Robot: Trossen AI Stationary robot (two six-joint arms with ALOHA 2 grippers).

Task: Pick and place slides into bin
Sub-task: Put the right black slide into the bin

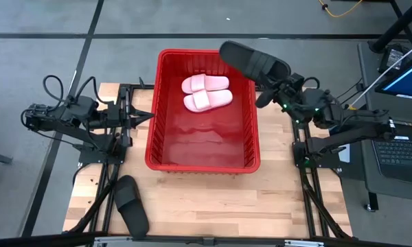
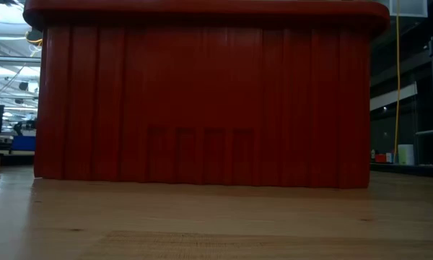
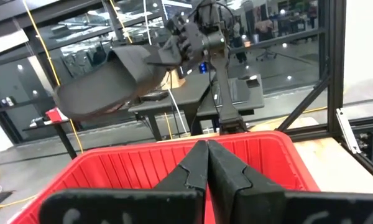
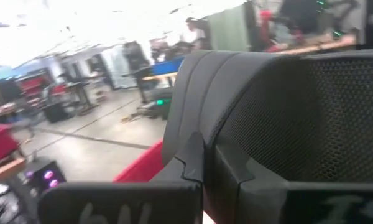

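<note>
We see the right gripper (image 1: pixel 269 84) with jaws clamped on a black slide (image 1: pixel 253 60) above the bin's (image 1: pixel 158 127) far corner. Two pink slides (image 1: pixel 207 92) lie inside. The left gripper (image 1: pixel 145 116), jaws together, waits beside the bin.

The left arm is held raised at the left side of the bench, forearm level, its left gripper (image 1: pixel 145 116) pointing straight across toward the middle; the jaws are pressed together with nothing between them. The right arm reaches in from the right side, elbow bent and wrist raised, angled toward the far end. The right gripper (image 1: pixel 273 85) has its jaws clamped on the edge of a black slide (image 1: pixel 253 60), held aloft.
</note>
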